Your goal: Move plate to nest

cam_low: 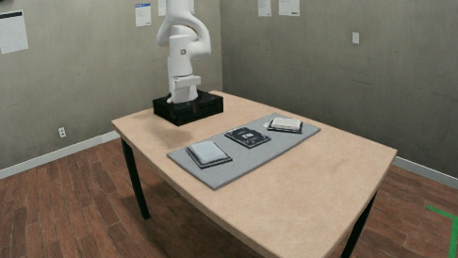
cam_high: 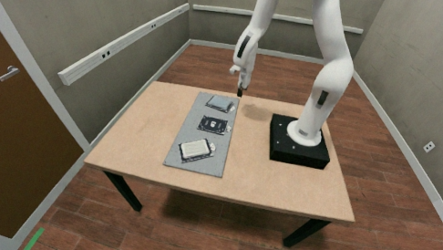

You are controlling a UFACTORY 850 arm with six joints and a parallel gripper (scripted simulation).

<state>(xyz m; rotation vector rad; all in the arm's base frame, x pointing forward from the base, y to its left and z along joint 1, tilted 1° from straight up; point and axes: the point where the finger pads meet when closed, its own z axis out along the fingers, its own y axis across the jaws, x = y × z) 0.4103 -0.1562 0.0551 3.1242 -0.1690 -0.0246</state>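
Desk (cam_high: 137,151) carries one grey mat (cam_high: 191,155), three nests, two plates; hand (cam_high: 240,91) wide, holding nothing, above the bare table between the mat and the robot's base.

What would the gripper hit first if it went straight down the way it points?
Probably the bare table beside the grey mat; the open gripper hangs off the mat's edge, though depth is unclear.

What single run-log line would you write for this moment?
gripper: open, empty | position: above bare table between grey mat and robot base | plates: two seated, middle nest bare | transfer: not begun
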